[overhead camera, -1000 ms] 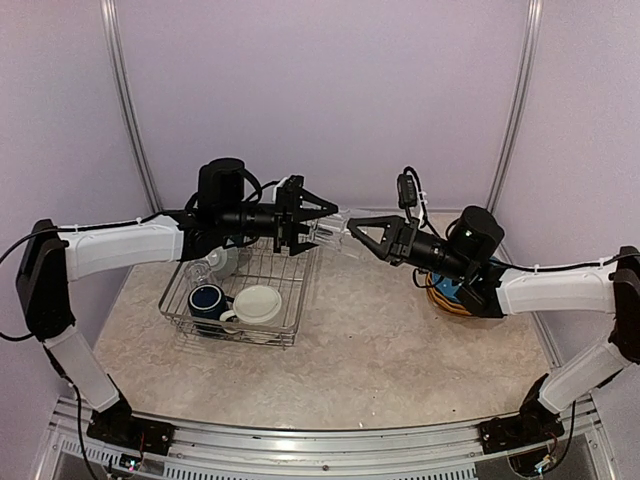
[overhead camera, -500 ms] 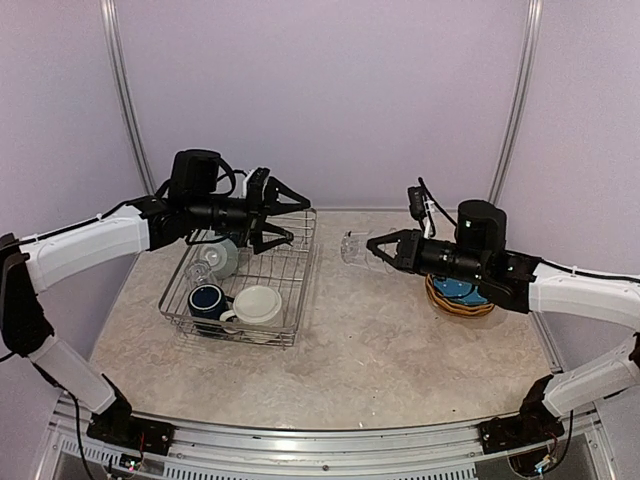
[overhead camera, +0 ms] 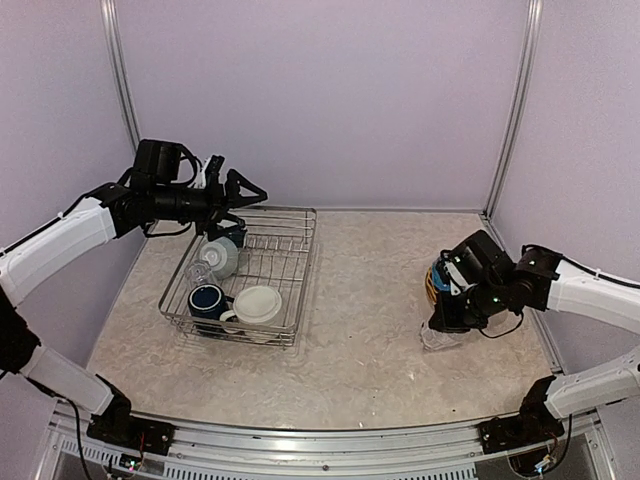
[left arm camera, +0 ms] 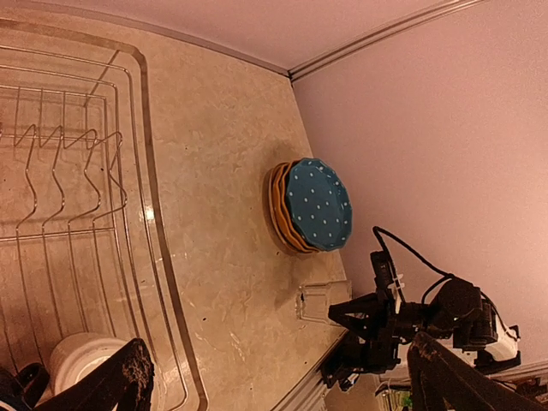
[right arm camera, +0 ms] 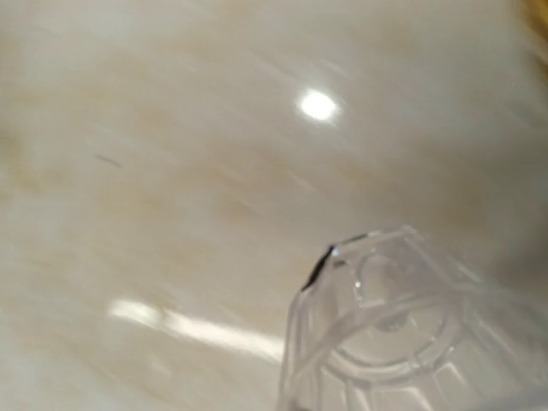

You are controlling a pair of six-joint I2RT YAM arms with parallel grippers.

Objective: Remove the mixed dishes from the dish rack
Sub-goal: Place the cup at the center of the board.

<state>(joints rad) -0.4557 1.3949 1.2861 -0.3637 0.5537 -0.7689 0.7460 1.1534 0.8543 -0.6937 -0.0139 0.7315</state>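
In wire rack (overhead camera: pixel 280 255): navy mug (overhead camera: pixel 207 298), cream mug (overhead camera: pixel 258 303) side by side — plates (left arm camera: pixel 315 205) stacked outside.

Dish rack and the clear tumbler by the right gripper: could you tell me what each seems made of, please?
The dish rack looks like shiny silver metal wire: thin rods that glint. The tumbler is clear and faceted, the table showing through; glass or hard plastic, I cannot tell which.
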